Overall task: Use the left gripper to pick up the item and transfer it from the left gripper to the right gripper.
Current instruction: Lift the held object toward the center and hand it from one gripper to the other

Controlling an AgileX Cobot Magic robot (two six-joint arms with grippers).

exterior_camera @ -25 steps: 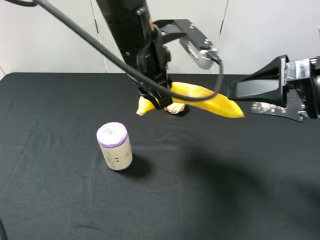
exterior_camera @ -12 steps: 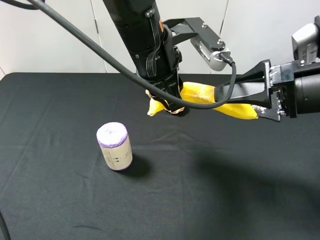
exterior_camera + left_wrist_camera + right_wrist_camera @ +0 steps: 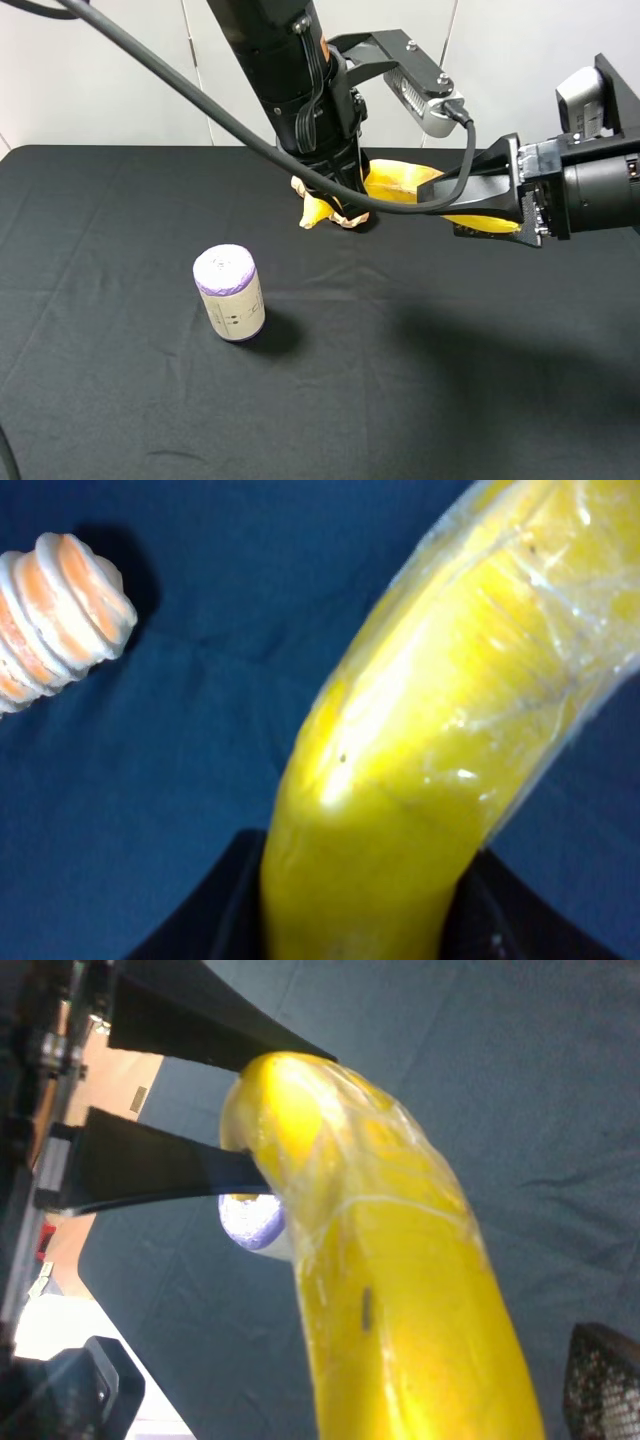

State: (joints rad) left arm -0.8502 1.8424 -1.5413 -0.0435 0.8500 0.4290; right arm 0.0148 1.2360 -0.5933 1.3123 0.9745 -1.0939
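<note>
Exterior high view shows us the left gripper [image 3: 338, 196] clamped on the banana [image 3: 398, 184] near its left end, holding it in the air over the far middle of the table [image 3: 100, 400]. In the left wrist view its black fingers [image 3: 225, 915] press on both sides of the yellow skin. The right gripper [image 3: 447, 208] reaches in from the right with its jaws apart, straddling the banana's right half. In the right wrist view one finger pad [image 3: 603, 1385] stands just clear of the fruit, so we judge it has no hold yet. If the left gripper lets go before the right one closes, the banana would drop toward the bread loaf [image 3: 55, 615] lying just under it. The banana looks wrapped in clear film, which we expect to be slick, so a pinch on the tapering end could squeeze it out. The left arm's thick cable [image 3: 463, 165] loops just beside the right gripper's upper finger and could snag. The purple-topped cylinder [image 3: 229, 292] stands well apart, nearer and to the left.
</note>
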